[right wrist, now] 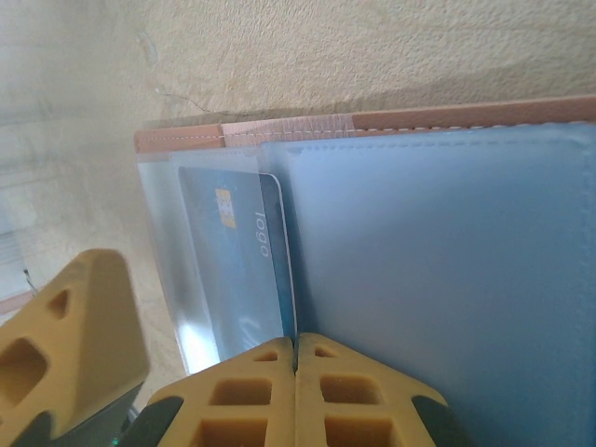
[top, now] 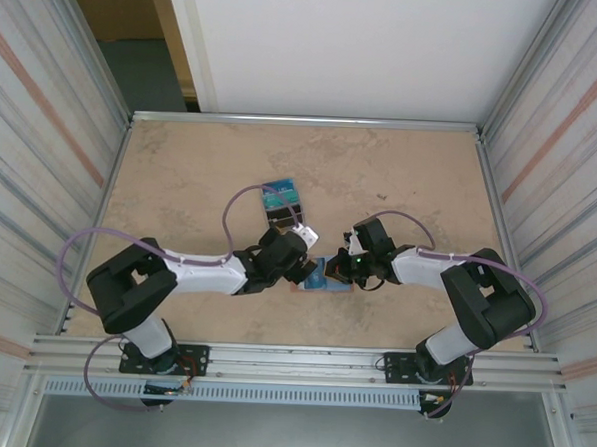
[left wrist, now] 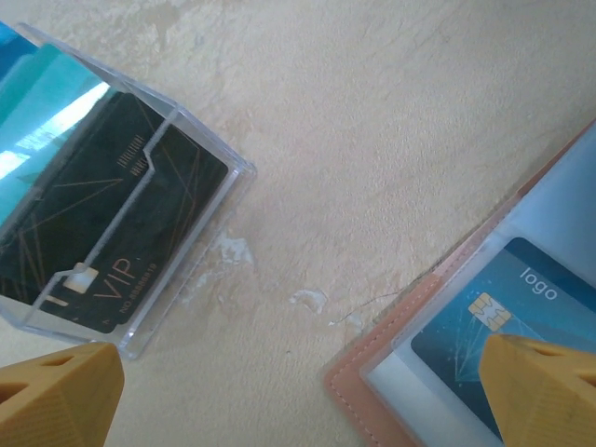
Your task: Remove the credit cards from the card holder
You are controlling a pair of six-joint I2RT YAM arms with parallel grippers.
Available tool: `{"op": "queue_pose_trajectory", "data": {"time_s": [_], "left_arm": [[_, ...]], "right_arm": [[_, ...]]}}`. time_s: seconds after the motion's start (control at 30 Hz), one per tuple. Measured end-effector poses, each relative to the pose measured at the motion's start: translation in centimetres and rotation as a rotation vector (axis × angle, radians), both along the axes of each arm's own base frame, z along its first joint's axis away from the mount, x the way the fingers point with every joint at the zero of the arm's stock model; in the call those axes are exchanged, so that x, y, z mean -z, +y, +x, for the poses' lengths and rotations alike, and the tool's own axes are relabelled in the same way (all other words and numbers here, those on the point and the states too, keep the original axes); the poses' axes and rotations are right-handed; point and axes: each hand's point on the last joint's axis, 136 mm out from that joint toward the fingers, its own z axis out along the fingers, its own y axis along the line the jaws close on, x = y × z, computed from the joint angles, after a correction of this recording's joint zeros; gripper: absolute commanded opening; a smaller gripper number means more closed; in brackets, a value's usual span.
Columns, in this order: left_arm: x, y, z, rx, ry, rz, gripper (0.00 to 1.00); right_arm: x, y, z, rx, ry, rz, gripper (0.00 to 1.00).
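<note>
The card holder [right wrist: 447, 242] lies opened flat on the surface [top: 201, 178], near its front middle, between the two grippers. In the right wrist view its pink stitched edge runs across the top. A blue credit card [right wrist: 244, 251] sits in a clear sleeve, its long axis pointing away from the right gripper [right wrist: 296, 349], chip end farthest. That gripper's fingers are pressed together with most likely something thin between them, tips at the card's near end. The left gripper [left wrist: 298, 363] is spread wide, one finger over the card, the other beside a clear case [left wrist: 186, 149].
</note>
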Motion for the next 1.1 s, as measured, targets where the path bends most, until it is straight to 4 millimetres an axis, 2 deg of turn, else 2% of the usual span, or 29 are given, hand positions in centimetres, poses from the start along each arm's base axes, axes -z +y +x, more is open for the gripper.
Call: {"op": "queue_pose_trajectory", "data": {"time_s": [0.23, 0.8, 1.0, 1.1], "left_arm": [[1.5, 0.2, -0.2, 0.006, 0.035, 0.035, 0.99], [2.4, 0.8, -0.7, 0.01, 0.06, 0.076, 0.99], [2.6, 0.7, -0.6, 0.011, 0.058, 0.076, 0.99], [2.6, 0.6, -0.5, 0.012, 0.058, 0.077, 0.99]], "right_arm": [[0.0, 0.0, 0.0, 0.0, 0.0, 0.0, 0.0], [-0.2, 0.0, 0.0, -0.002, 0.009, 0.019, 0.01], [-0.2, -0.1, 0.1, 0.003, 0.012, 0.026, 0.03], [-0.3, -0.2, 0.2, 0.005, 0.006, 0.033, 0.07]]}}
